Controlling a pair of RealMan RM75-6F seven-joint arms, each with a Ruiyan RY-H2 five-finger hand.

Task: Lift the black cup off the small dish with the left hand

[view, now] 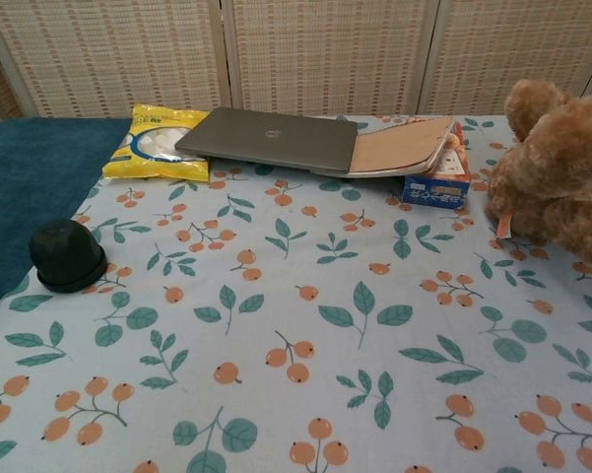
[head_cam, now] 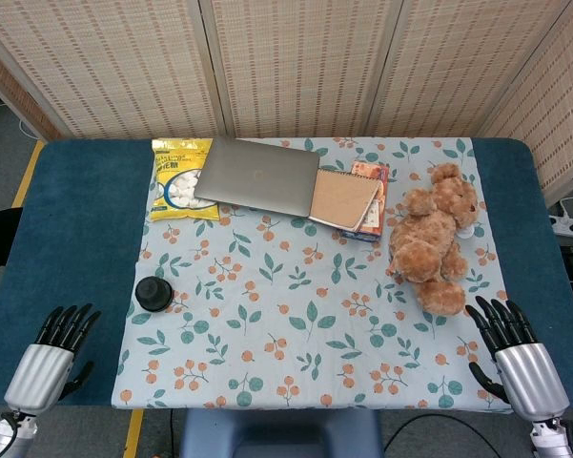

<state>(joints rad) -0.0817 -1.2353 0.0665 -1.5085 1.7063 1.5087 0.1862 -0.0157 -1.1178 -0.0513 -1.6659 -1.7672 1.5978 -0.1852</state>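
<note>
A black cup [head_cam: 153, 291] stands upside down on a small black dish [head_cam: 155, 304] near the left edge of the floral cloth; the chest view shows the cup [view: 66, 247] and the dish rim [view: 74, 281] at the left. My left hand [head_cam: 53, 352] rests at the table's front left corner, fingers apart and holding nothing, well short of the cup. At the front right edge, my right hand [head_cam: 511, 353] is likewise spread and holds nothing. Neither hand shows in the chest view.
At the back lie a yellow snack bag [head_cam: 178, 178], a closed grey laptop [head_cam: 257, 176], a brown notebook [head_cam: 344, 198] on a small box [head_cam: 371, 226]. A brown teddy bear [head_cam: 435, 239] lies at the right. Blue table [head_cam: 67, 219] flanks the cloth.
</note>
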